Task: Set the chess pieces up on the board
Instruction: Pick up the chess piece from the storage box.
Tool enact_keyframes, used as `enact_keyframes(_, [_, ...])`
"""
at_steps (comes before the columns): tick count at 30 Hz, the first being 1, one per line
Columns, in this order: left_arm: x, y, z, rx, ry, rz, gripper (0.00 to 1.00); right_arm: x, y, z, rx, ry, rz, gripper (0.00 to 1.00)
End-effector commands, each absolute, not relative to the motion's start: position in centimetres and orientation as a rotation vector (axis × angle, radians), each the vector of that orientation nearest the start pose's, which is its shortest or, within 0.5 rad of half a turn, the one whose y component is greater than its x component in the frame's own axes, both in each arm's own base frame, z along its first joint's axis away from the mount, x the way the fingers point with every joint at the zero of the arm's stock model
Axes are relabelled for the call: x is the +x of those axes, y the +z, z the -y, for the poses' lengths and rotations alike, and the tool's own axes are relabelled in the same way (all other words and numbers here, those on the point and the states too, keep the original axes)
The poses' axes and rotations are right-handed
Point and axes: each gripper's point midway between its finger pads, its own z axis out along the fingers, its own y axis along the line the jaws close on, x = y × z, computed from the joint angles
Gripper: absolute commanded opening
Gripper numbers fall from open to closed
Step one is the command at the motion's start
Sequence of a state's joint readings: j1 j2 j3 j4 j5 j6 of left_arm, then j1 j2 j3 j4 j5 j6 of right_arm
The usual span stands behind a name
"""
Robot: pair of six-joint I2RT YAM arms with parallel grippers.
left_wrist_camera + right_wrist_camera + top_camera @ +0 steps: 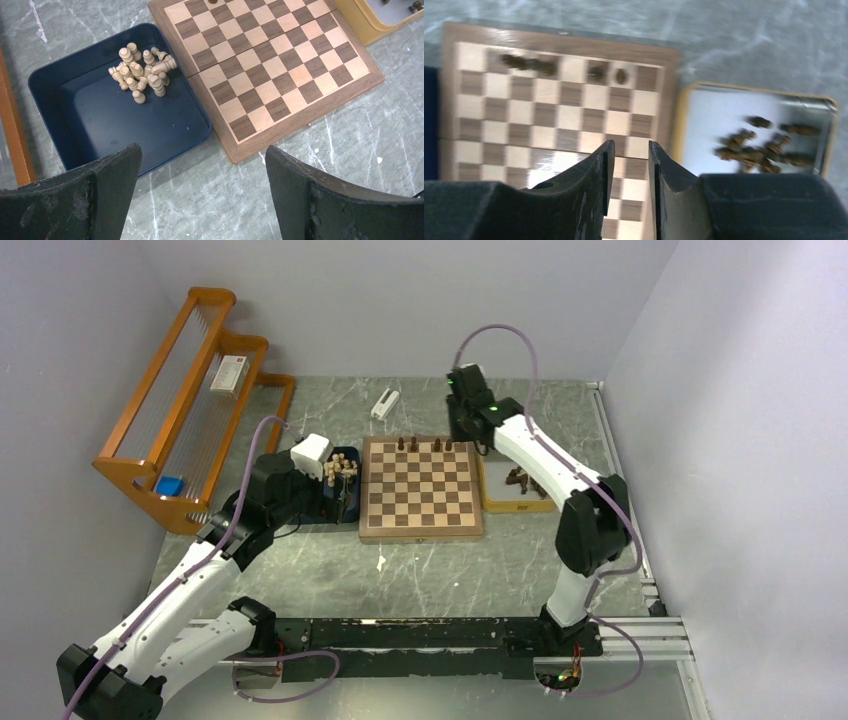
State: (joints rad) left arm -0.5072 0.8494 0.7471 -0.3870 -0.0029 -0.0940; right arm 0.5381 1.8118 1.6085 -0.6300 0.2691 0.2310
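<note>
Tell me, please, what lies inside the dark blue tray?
A heap of cream chess pieces sits toward one corner of the dark blue tray; any pieces buried beneath the heap are covered.

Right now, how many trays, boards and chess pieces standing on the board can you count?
Dark pieces standing on the board: 4
Board: 1
Trays: 2, the dark blue tray and the yellow tray
Total: 7

Wooden board [280, 75] — smooth, faintly glossy; grey marbled table [350, 165]; matt dark blue tray [100, 125].
</note>
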Motion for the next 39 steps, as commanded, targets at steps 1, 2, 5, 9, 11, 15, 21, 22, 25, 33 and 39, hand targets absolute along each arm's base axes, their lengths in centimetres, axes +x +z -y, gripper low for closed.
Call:
enact_keyframes(1, [25.8,21.0,15.6,0.430,-0.425,-1.978,0.98,43.2,17.4,-14.0,-0.055,-0.039,-2.310,0.34])
enact_keyframes(2, [25.8,20.9,15.5,0.425,-0.422,-1.980,0.98,43.2,17.2,-12.6,-0.024,-0.065,-2.305,0.34])
enact_keyframes(5, [25.9,21.1,15.3,0.403,-0.407,-1.979,0.98,43.2,16.6,-9.3,0.057,-0.116,-2.287,0.34])
enact_keyframes(9, [25.7,21.2,15.5,0.420,-0.421,-1.970,0.98,43.3,14.8,-5.4,0.147,-0.149,-2.288,0.33])
enact_keyframes(11, [25.7,21.1,15.4,0.419,-0.416,-1.971,0.98,43.4,13.4,-4.0,0.179,-0.159,-2.305,0.32])
enact_keyframes(15, [25.6,21.3,15.4,0.418,-0.412,-1.967,0.98,44.0,11.1,-2.3,0.215,-0.175,-2.320,0.31])
enact_keyframes(21, [25.6,21.1,15.4,0.424,-0.408,-1.970,0.98,45.3,9.0,-1.4,0.230,-0.138,-2.323,0.33])
enact_keyframes(22, [25.6,21.1,15.4,0.424,-0.406,-1.971,0.98,45.4,8.6,-1.5,0.230,-0.130,-2.330,0.33])
enact_keyframes(25, [25.6,21.1,15.3,0.423,-0.402,-1.970,0.98,45.9,7.7,-1.3,0.227,-0.131,-2.340,0.34])
enact_keyframes(33, [25.6,21.0,15.3,0.426,-0.400,-1.974,0.98,46.1,5.7,-0.8,0.237,-0.167,-2.373,0.34])
enact_keyframes(39, [25.7,21.0,15.3,0.427,-0.399,-1.975,0.98,45.9,4.9,-0.8,0.225,-0.168,-2.389,0.33])
